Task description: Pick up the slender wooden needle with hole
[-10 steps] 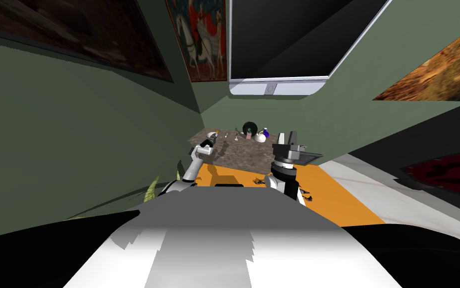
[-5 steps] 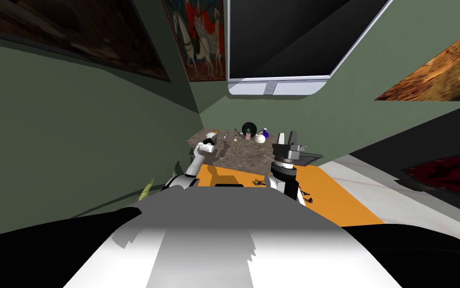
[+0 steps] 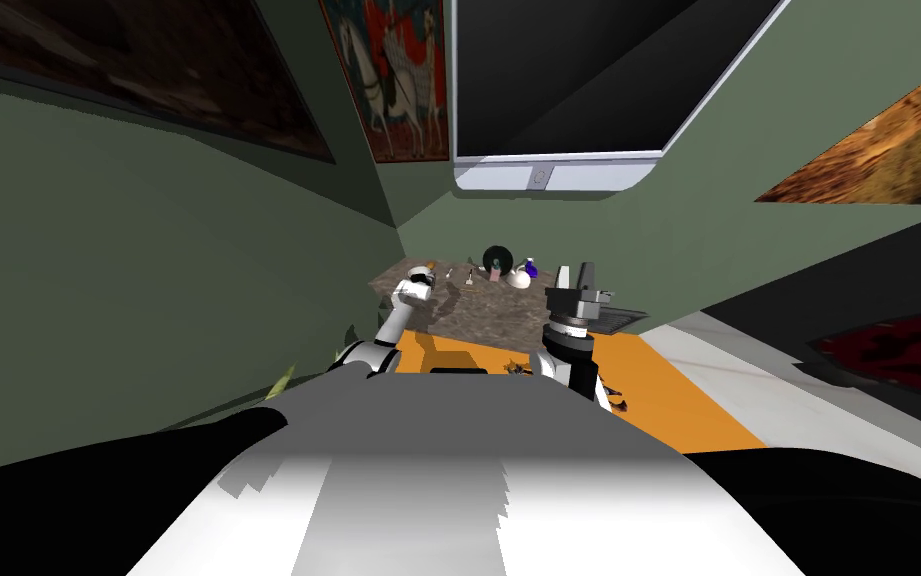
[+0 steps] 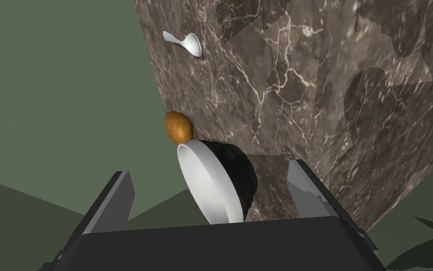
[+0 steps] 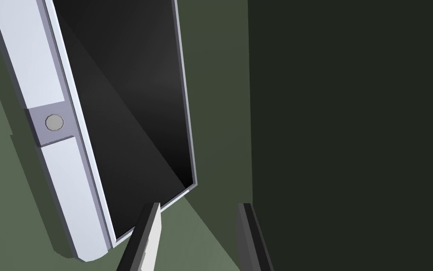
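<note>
Left gripper: fingers spread wide, holding nothing. My left arm reaches over the far left corner of the marble-topped table, next to the green wall.

Directly ahead of the gap between my fingers sits a bowl, white inside and black outside. Neither finger touches it. Just beyond the bowl a brown potato rests at the table's edge by the wall. Farther along the same edge lies a white spoon, well apart from the potato.

Needle: in the head view I take it to be the small slender item on the tabletop, to the right of my left gripper and near the far edge. It is too small there to confirm its shape or its hole. It lies apart from my fingers, past the bowl, the potato and the spoon.

Farther right along the far edge stand a black round object, a white vessel and a small blue item, close together.

Right gripper: raised above the near right part of the table, fingers pointing upward. They stand apart with a moderate gap and nothing between them.

An orange rug covers the floor on the near side of the table.
</note>
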